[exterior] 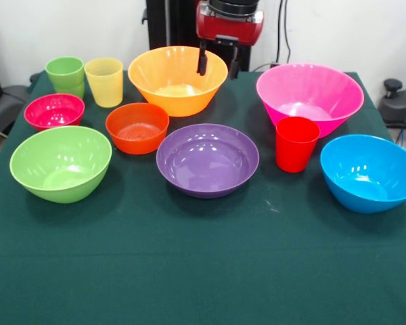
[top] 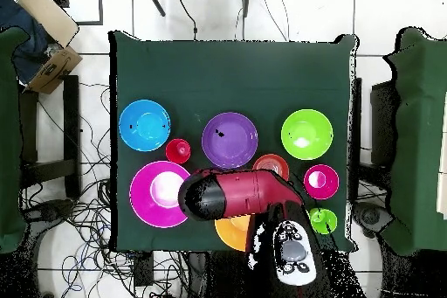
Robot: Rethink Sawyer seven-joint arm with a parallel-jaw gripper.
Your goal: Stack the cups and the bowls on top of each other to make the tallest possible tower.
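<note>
Seven glossy bowls [exterior: 208,160] sit unstacked; claw [exterior: 217,62] spread wide over orange bowl [exterior: 177,79].

Glossy red arm [top: 249,194] with black finger prongs [exterior: 201,59].

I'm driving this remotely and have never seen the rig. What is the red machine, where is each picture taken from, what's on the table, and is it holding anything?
The red machine is a robot arm. Its end effector hangs open and empty over the orange bowl.

One picture looks across the table at the robot; the other looks straight down, turned half round, with the arm hiding most of the orange bowl.

On the green table everything stands apart, nothing stacked yet: big pink, purple, lime and blue bowls, a small red-orange bowl, a small magenta bowl, and green, yellow and red cups.
</note>
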